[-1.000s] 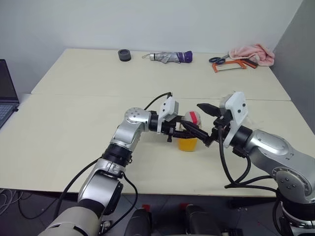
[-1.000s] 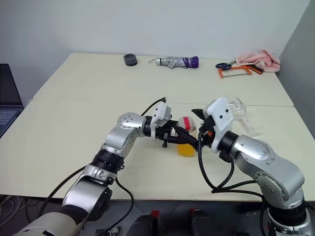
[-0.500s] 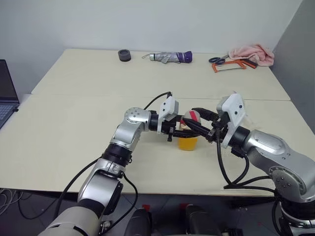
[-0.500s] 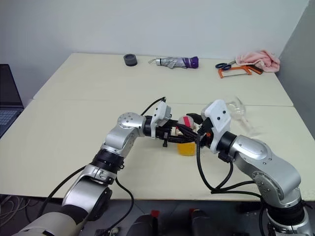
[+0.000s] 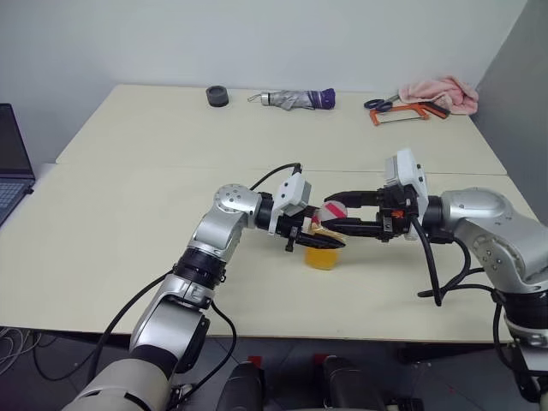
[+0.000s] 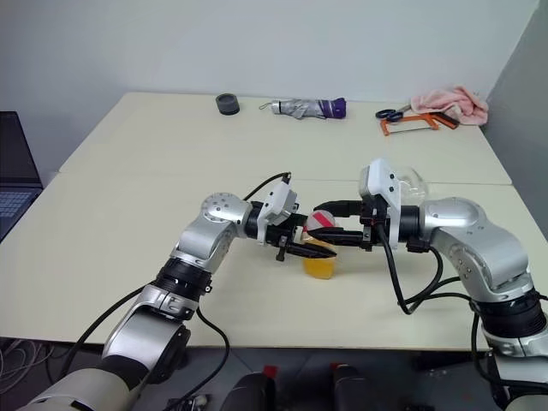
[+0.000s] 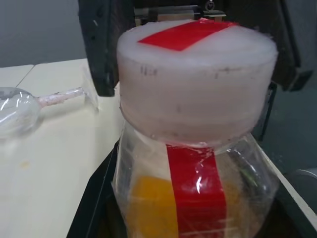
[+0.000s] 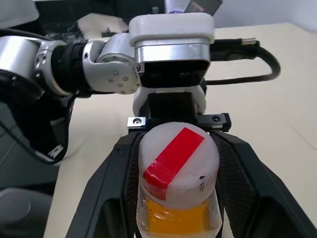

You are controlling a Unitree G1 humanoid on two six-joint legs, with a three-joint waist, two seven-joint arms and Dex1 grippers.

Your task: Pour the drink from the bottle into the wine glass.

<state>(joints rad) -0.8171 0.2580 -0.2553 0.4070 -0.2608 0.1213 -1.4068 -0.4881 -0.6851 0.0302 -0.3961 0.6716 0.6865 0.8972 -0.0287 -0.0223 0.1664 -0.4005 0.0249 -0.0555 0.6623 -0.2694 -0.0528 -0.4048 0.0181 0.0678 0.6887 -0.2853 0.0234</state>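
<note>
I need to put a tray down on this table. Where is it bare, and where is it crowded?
Bare: the table between the laptop and the left arm. Crowded: mid-table, where both grippers meet at the bottle.

Head pair looks down; wrist cams close on bottle (image 8: pixel 178 183)
</note>
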